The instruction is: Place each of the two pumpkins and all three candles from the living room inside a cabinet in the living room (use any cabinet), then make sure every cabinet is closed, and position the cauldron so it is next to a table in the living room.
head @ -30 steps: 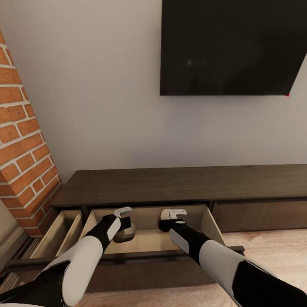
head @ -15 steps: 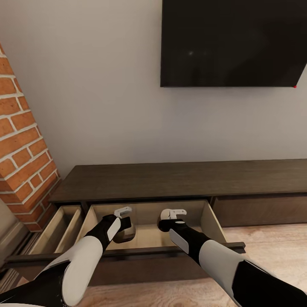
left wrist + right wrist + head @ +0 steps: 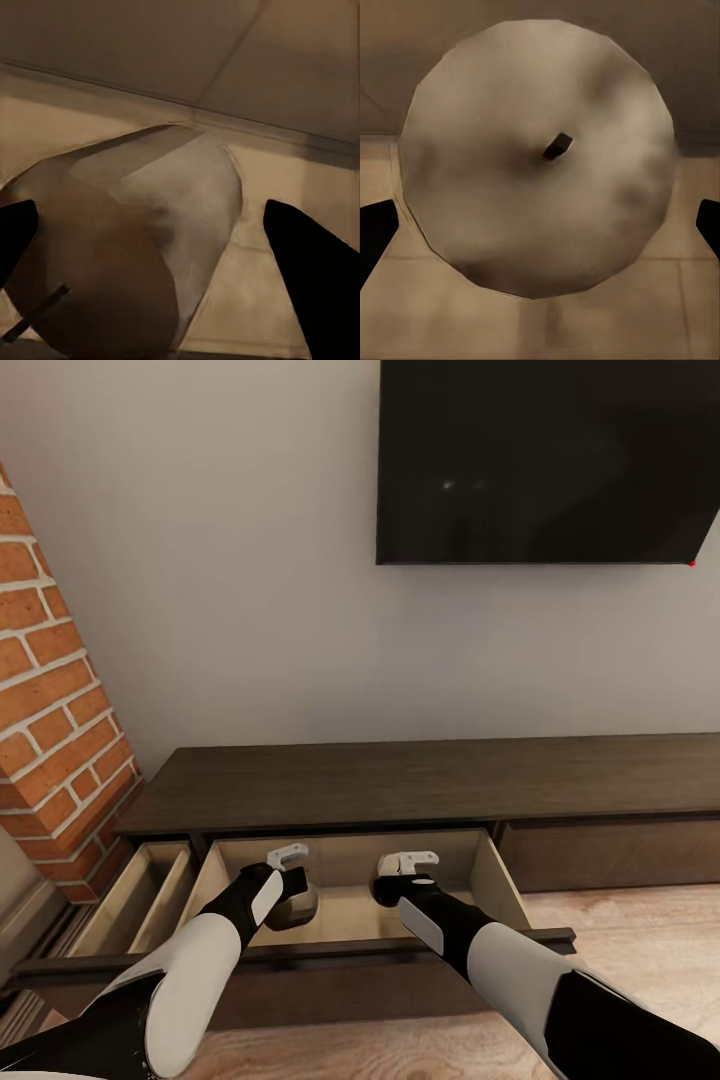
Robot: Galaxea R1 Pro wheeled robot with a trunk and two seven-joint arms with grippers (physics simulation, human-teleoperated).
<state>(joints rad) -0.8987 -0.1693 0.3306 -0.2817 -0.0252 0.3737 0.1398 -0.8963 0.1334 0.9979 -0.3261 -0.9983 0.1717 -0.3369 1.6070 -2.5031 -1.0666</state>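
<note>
**Q:** What does the head view show?

**A:** Both arms reach down into the open middle drawer [image 3: 350,920] of the long dark-brown cabinet [image 3: 420,785], which stands against a pale wall under a black screen [image 3: 545,460], with a brick column [image 3: 50,740] at the left. A second, narrower drawer [image 3: 135,900] stands open beside it. The left gripper [image 3: 292,875] sits over a grey-beige candle [image 3: 298,905] that is still in the air above the drawer floor. The right gripper [image 3: 405,870] hangs over the drawer floor, near the left one but apart from it.

**Q:** And the left wrist view?

**A:** The candle [image 3: 127,255] is tilted between the two dark fingertips [image 3: 307,270], its wick at one end, above the pale beige drawer floor [image 3: 270,82]. The fingers stand spread wider than the candle, not touching it: released.

**Q:** The right wrist view?

**A:** Another candle [image 3: 536,157] is upright in the air above the drawer floor, seen from straight above with its small dark wick at the centre. The fingertips [image 3: 375,232] sit far out at either side, spread wide and clear of it.
</note>
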